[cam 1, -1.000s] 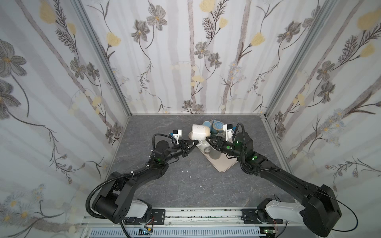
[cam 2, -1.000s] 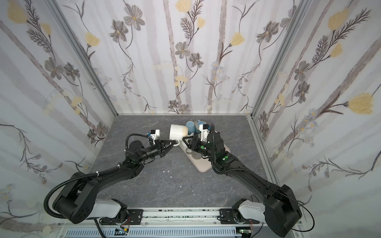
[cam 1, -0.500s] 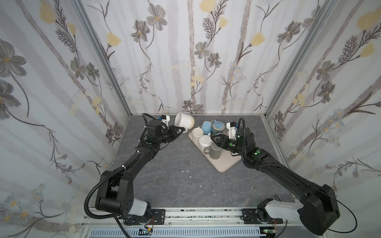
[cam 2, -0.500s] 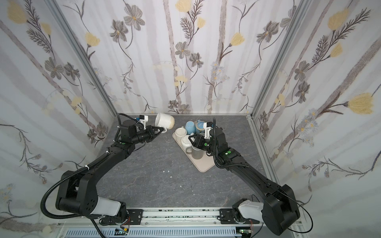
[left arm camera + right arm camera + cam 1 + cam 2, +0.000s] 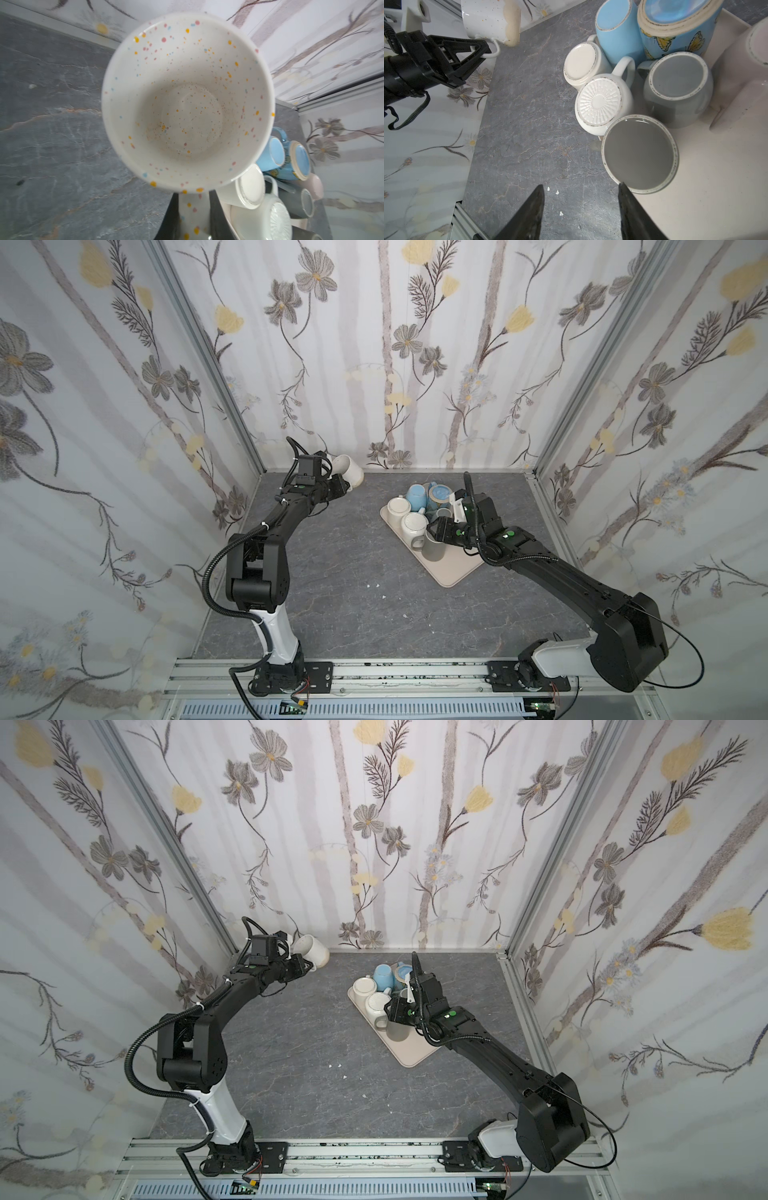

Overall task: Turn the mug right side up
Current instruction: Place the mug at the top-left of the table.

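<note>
1. Well apart from the beige tray (image 5: 453, 572), on its left-arm side, both top views show the left gripper (image 5: 345, 486) clamped on the handle of the speckled white mug (image 5: 351, 472). The mug is held on its side in the air, base toward the tray. The right gripper (image 5: 436, 531) hovers over the tray's near end, above an upside-down grey mug (image 5: 434, 549).
2. Left wrist view: the speckled white mug (image 5: 187, 99) fills the frame with its open mouth, and dark fingers (image 5: 216, 222) press either side of its handle. Overturned mugs (image 5: 259, 216) on the tray show past its rim.
3. Right wrist view: the right gripper (image 5: 581, 199) has its jaws apart with nothing between them. One fingertip (image 5: 627, 203) overlaps the grey mug's base edge, and I cannot tell whether they touch.
</note>
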`<act>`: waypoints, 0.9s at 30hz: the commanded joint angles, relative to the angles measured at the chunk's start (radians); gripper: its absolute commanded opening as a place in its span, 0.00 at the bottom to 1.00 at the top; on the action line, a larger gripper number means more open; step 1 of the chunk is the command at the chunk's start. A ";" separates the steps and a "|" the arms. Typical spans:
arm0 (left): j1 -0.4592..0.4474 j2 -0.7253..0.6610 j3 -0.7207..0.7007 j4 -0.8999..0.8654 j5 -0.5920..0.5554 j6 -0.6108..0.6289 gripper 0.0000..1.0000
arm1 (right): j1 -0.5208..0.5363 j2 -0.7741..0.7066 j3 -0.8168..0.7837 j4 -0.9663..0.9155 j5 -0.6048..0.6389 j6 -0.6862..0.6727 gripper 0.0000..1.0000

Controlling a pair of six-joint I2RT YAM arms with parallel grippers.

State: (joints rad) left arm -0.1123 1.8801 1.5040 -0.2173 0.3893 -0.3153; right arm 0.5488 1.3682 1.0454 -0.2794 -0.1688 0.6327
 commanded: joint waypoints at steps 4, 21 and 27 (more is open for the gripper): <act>-0.001 0.124 0.160 -0.092 -0.187 0.215 0.00 | -0.003 0.015 0.002 -0.010 0.029 -0.024 0.56; -0.011 0.371 0.372 -0.230 -0.368 0.415 0.00 | -0.009 0.005 -0.021 -0.063 0.064 -0.033 0.57; -0.010 0.375 0.373 -0.255 -0.368 0.412 0.24 | -0.007 0.012 -0.016 -0.068 0.054 -0.032 0.57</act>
State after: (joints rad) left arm -0.1234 2.2562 1.8698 -0.4820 0.0380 0.0772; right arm 0.5392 1.3811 1.0264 -0.3424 -0.1207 0.6086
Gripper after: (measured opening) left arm 0.180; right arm 0.575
